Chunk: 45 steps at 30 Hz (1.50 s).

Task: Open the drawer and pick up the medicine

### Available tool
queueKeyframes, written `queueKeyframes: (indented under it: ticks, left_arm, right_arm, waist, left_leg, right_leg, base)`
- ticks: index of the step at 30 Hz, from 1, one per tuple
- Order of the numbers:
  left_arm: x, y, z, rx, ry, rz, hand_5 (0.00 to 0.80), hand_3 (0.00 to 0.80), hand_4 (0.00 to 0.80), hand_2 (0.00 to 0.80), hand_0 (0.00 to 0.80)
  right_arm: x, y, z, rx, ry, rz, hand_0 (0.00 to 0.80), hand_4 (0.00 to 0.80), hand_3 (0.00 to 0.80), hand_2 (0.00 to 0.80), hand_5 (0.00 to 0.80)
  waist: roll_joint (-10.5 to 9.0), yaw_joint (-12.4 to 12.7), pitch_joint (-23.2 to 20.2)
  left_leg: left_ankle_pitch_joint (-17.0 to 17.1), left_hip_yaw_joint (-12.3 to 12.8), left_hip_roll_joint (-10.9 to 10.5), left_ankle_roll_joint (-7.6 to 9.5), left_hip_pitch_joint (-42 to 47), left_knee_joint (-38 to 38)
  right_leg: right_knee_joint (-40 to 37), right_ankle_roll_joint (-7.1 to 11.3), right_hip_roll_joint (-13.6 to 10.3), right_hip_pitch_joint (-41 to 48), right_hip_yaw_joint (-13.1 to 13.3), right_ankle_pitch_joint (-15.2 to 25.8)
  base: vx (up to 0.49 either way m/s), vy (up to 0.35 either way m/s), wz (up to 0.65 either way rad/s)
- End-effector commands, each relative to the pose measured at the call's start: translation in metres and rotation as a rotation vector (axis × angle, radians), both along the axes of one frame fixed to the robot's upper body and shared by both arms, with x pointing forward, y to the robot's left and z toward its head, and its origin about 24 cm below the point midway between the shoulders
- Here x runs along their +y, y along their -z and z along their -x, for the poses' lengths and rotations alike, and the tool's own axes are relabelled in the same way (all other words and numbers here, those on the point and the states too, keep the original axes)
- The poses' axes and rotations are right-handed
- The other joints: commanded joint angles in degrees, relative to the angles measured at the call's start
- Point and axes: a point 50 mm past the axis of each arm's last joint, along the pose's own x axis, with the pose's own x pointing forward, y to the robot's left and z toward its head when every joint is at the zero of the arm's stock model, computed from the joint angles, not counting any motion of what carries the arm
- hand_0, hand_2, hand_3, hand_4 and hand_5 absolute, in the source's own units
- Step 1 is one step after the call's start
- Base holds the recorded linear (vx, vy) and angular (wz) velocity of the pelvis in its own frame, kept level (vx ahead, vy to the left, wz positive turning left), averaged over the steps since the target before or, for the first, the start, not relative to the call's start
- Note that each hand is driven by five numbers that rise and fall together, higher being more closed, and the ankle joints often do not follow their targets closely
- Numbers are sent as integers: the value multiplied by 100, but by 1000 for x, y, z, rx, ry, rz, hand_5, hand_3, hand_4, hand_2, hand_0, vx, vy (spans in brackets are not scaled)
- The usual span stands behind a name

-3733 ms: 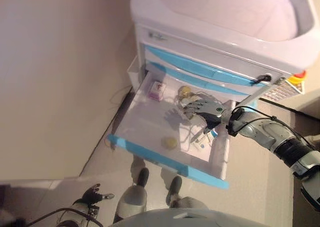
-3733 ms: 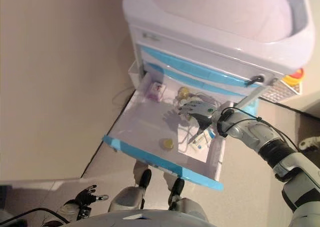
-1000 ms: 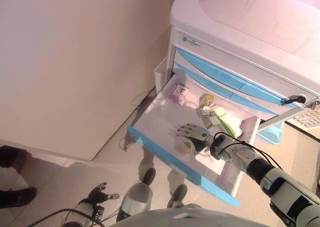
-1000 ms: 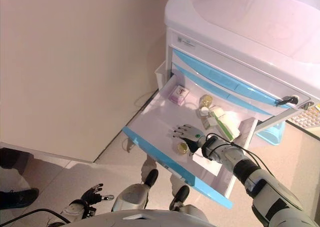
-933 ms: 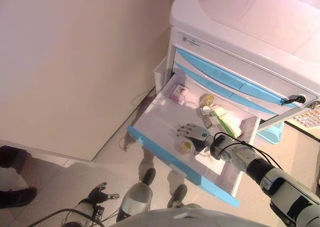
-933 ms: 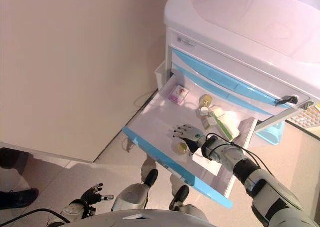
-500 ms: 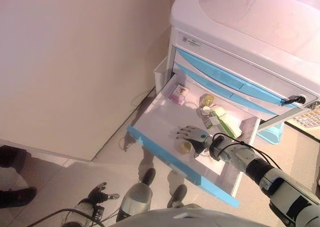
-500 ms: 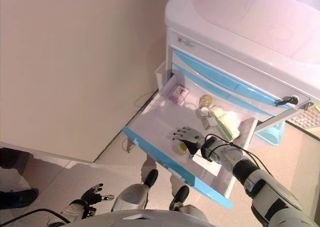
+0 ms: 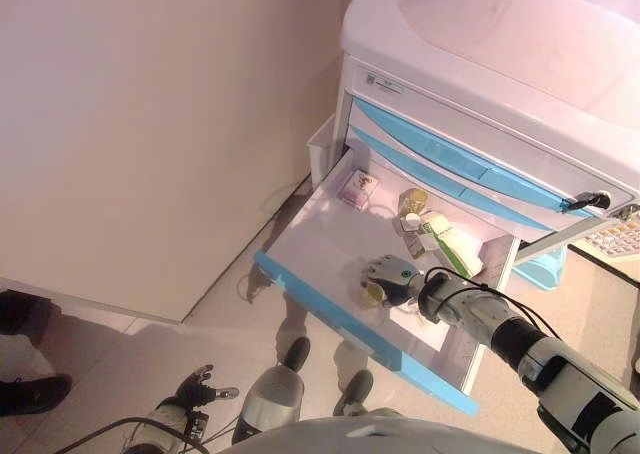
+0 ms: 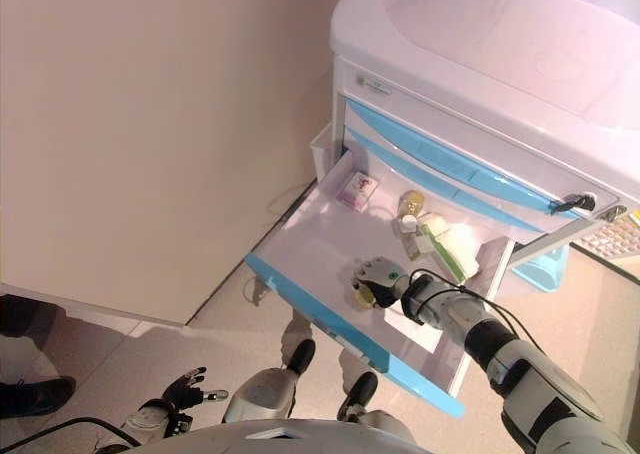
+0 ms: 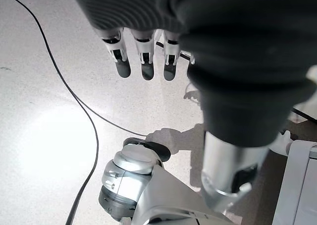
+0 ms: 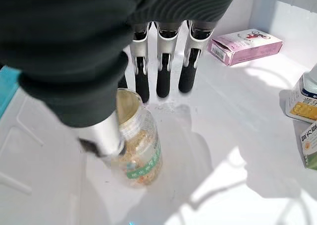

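Nearest the robot, at about 7 o'clock in the head views, the left hand (image 9: 195,386) hangs low beside the body over the floor (image 11: 44,131). Its fingers (image 11: 142,54) are relaxed and hold nothing; it takes no part in the work.

Step one of the task is complete: the drawer (image 9: 330,316) of the medical cart (image 9: 480,84) stands pulled out, blue front panel toward the robot, white interior exposed.

Inside the drawer, near the front panel at roughly 5 o'clock from the drawer centre, the right hand (image 10: 378,278) sits over the medicine bottle (image 12: 139,148), a clear jar with a green label and pale contents. The wrist view shows the thumb (image 12: 101,136) against the bottle's side and the fingers (image 12: 163,71) extended downward just past it, dark tips near the drawer floor. The fingers are narrowed around the bottle but no firm closure is visible; the grasp is judged to be forming, not completed. The bottle rests on the drawer floor, not yet lifted.

Farther in, at 12 to 1 o'clock from the hand, lies a cluster of white and green medicine boxes (image 9: 440,242) and a second small jar (image 9: 412,200). At the drawer's far corner, about 11 o'clock, lies a pink box (image 12: 245,45).

Remaining: close the fingers on the bottle and lift it clear of the drawer.
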Motion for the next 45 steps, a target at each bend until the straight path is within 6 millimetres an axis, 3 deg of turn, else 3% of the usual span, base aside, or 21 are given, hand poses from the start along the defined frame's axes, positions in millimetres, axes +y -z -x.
queueKeyframes:
  ticks: [1,17,25,32,45]
  left_arm:
    - [1,2,5,21,31,-25,0,0,0,0,0]
    - [1,2,7,27,28,-30,0,0,0,0,0]
    - [1,3,9,30,25,-29,0,0,0,0,0]
    - [14,0,15,48,-32,-44,0,0,0,0,0]
    - [23,-1,19,48,-83,-52,0,0,0,0,0]
  right_arm:
    - [9,1,4,0,-39,-29,800,800,800,800,800]
    - [7,3,6,-8,-24,-30,800,800,800,800,800]
    - [5,-8,-1,1,25,-65,800,800,800,800,800]
    - [-1,-55,-2,76,44,-66,800,800,800,800,800]
    - [-14,-196,1,392,-23,-223,800,800,800,800,800]
  waist:
    - [-30,25,-85]
    - [-55,7,-88]
    - [-59,-26,-85]
    - [-202,-333,-152]
    - [-423,-924,-461]
  left_leg:
    - [-339,95,-57,-105,-217,-1]
    - [-347,117,-46,-100,-208,-10]
    - [-361,122,-50,-90,-179,-8]
    - [-376,302,-15,-67,-105,-42]
    - [-505,830,43,-20,203,-80]
  right_leg:
    - [404,210,65,248,-57,-712]
    - [393,218,66,241,-46,-699]
    - [393,220,61,251,-26,-685]
    - [341,251,84,243,164,-601]
    - [272,265,113,328,720,-501]
  base:
    - [0,0,0]
    - [0,0,0]
    - [0,0,0]
    - [4,14,-5]
    - [28,42,-24]
